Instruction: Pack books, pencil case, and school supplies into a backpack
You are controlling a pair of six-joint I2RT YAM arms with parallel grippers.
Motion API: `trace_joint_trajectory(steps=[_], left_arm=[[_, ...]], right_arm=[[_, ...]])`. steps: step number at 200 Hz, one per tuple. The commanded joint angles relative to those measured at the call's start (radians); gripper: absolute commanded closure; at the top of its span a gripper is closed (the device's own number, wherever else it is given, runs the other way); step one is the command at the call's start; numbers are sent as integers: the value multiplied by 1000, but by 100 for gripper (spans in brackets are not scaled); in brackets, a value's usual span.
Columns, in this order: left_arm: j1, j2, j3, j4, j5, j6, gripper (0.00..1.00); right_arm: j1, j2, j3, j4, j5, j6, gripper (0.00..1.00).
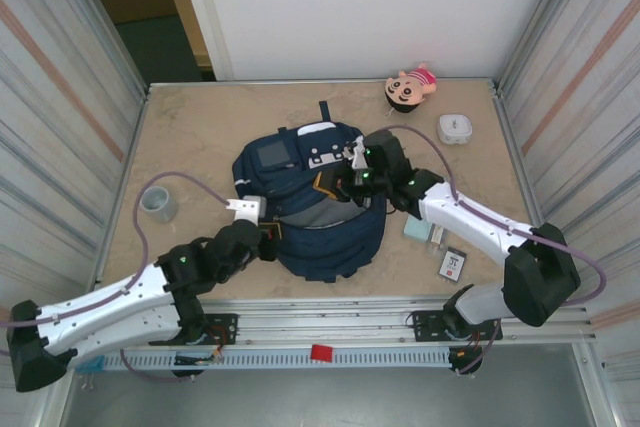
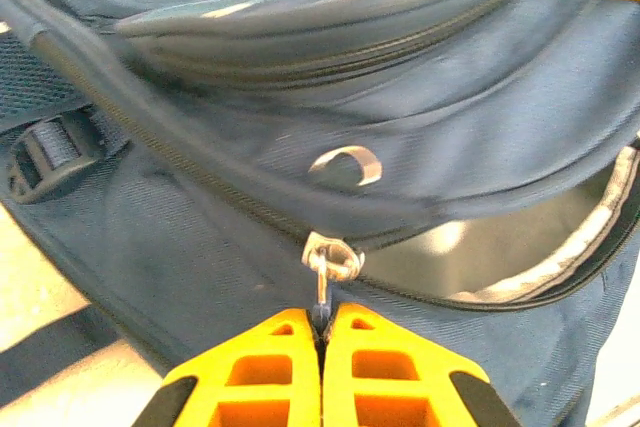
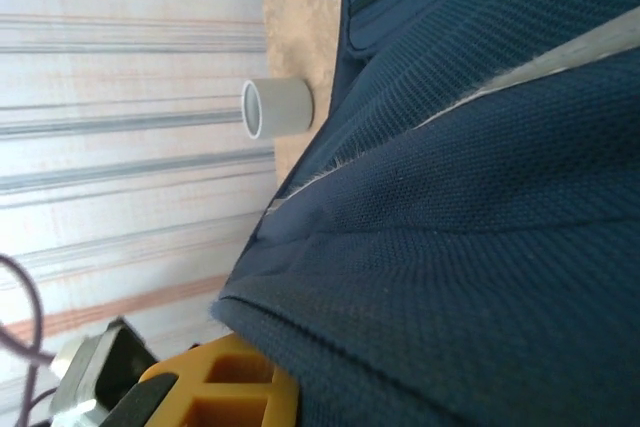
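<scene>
Three of the task's pieces lie unpacked on the tabletop, all at about 4 o'clock from the backpack: the mint-green pencil case just beside the bag, the small clear-greyish piece touching its outer edge, and the black-and-white packet a little nearer the arm bases. Whether the book is already inside I cannot tell. By my reading the task is at an early stage, with the bag being opened and the loading mostly left to do.

The left end effector is clenched, its orange fingers pressed together on the metal zipper pull at the bag's 8 o'clock side. Past the pull, the main compartment's mouth gapes and shows pale lining.

The right end effector sits at the bag's upper flap, around 1 o'clock. Navy fabric drapes over its one visible finger, but I cannot tell whether it is actually clamped.
</scene>
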Motion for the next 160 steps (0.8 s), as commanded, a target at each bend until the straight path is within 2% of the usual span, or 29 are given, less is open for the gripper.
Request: trace_joint_trajectory(steps=[1,20,40,64,74,88,98,107,112,125,141,160], left_arm=[[46,-76,-32,-54,-44,13,100],[63,-105,-38,-72,-28,37,100],[65,-107,-39,-56,-4,56,100],[66,-77,-41,1,42,63,100],[66,-58,-40,27,54,63,100],[66,-27,-38,63,70,71,100],[66,-5,-30,78,80,78,100],[66,11,-23,83,85,83,100],[65,18,-19,84,87,86,100],[65,27,-9,75,86,87,100],[66,16,-7,42,57,77,100],[69,-18,-23,-2,7,73,100]], right_arm=[[-105,-26,106,-122,-175,-193,93],[-160,14,192,-252,-306,-307,93],[-186,30,215,-277,-329,-323,87],[-154,11,141,-150,-225,-177,46],[-117,-8,74,-39,-147,-71,39],[-48,-23,-13,124,-41,76,36],[-3,-24,-52,199,35,141,37],[31,-22,-69,225,94,162,42],[43,-20,-71,222,119,164,47],[56,-16,-69,206,151,156,69],[44,-12,-46,186,108,114,84],[9,-4,26,106,-4,-1,91]])
